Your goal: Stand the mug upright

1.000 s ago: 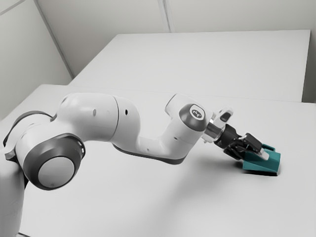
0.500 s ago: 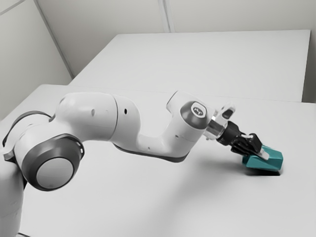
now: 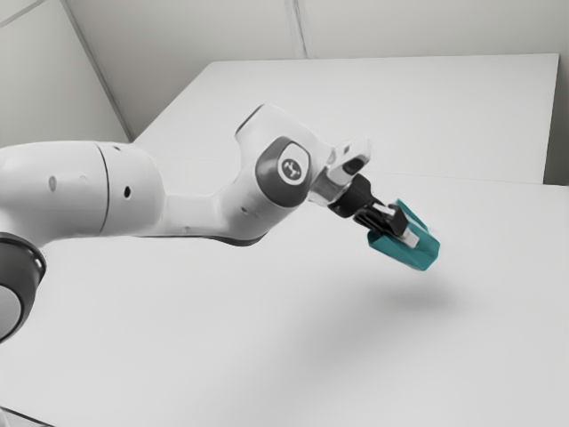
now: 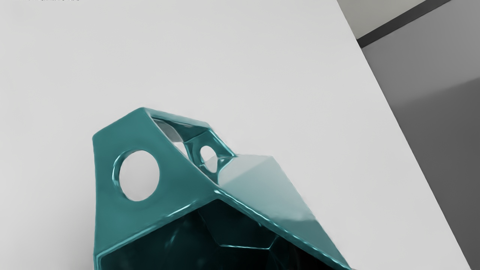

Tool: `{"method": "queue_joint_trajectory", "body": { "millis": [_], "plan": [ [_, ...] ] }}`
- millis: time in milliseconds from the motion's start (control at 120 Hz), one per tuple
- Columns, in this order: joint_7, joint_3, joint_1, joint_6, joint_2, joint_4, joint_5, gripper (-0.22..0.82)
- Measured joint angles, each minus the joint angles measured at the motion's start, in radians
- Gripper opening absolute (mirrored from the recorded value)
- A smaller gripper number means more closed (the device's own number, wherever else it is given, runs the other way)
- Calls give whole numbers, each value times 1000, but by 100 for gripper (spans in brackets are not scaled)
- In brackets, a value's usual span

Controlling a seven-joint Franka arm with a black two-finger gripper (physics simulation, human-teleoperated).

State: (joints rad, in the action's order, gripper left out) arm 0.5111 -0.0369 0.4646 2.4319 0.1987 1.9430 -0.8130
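Observation:
Held above the table, the gripper (image 3: 402,229) is shut on the teal mug (image 3: 418,256), with a pale fingertip against the mug's near side in the exterior view. The mug hangs tilted, its far end sloping down toward the exterior view's right. In the wrist view the faceted mug (image 4: 258,176) has its open mouth facing the hand, with a dark interior and an angular handle (image 4: 172,180) pierced by round holes. The second finger's contact is hidden by the mug.
Below the mug, its soft shadow falls on the white table (image 3: 338,356). A second white surface (image 3: 373,107) stands behind this table. In the wrist view the table's edge runs slanting beside a dark grey area (image 4: 442,112).
The gripper has lifted the mug off the table and carried it toward the exterior view's left. The mug has tilted more steeply, and the arm has drawn back.

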Motion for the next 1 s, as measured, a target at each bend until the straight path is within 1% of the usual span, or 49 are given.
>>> {"method": "queue_joint_trajectory", "body": {
  "millis": [150,333,442,625,808,1000],
  "plan": [
    [-75,3,-81,0,-143,150,201,-18],
    [-184,3,-194,-75,-244,205,457,-18],
    [-242,8,-230,-131,-267,217,562,-18],
    [-328,40,-233,-236,-306,238,700,-18],
    [-392,61,-234,-306,-311,252,774,-18],
    [-440,76,-242,-340,-304,256,811,-18]
  ]
}}
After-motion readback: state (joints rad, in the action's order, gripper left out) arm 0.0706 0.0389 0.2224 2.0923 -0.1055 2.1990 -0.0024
